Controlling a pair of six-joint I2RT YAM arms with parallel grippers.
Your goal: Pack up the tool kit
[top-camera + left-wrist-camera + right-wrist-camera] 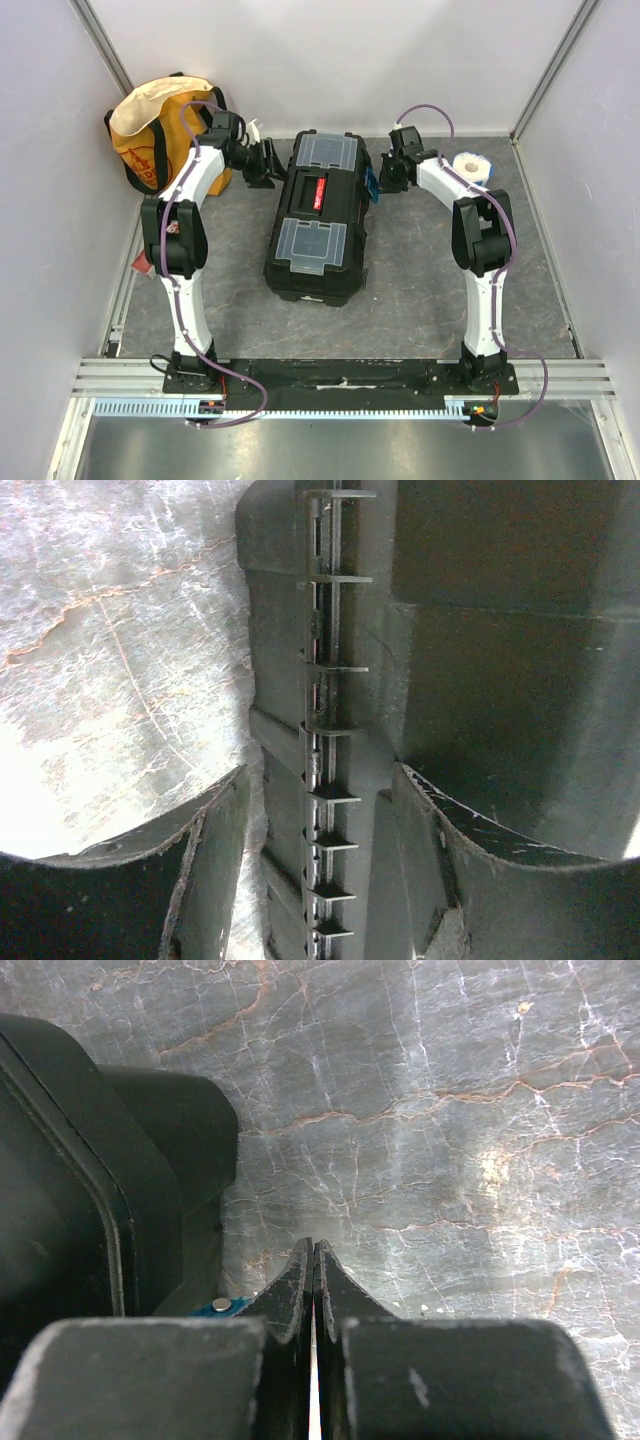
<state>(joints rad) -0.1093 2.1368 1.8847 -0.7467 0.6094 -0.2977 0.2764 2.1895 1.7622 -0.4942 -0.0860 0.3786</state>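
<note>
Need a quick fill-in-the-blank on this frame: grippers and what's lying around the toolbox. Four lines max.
1. The right gripper is ____ and holds nothing.
2. The left gripper is ____, beside the toolbox.
3. The yellow bag stands in the far corner on the ____ arm's side.
4. The white roll lies next to the ____ arm.

Missing words: shut; open; left; right.
</note>
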